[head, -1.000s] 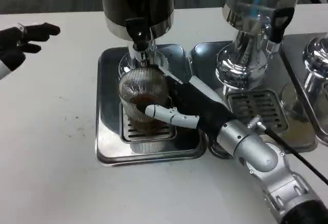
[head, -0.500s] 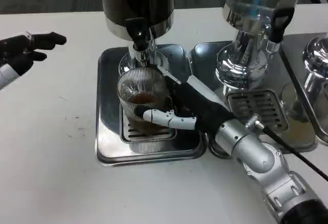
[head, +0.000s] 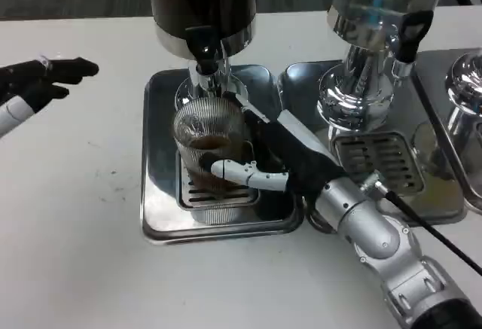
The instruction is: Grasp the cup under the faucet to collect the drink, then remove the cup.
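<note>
Right robot hand [head: 282, 159] gripping, fingers wrapped; left robot hand [head: 38, 79] raised, fingers apart.

Lighting is bright and even, coming from overhead. The white table [head: 75, 216] shows only soft, faint shadows. Strong specular glare appears on the steel drip tray [head: 162, 216] and the chrome dispenser base [head: 354, 92]. Focus is slightly soft overall.

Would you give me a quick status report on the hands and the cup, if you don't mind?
Right hand grips cup. Left hand open above table, holding nothing. Cup holds brown drink, stands on drip tray under faucet. Nothing blocking.
</note>
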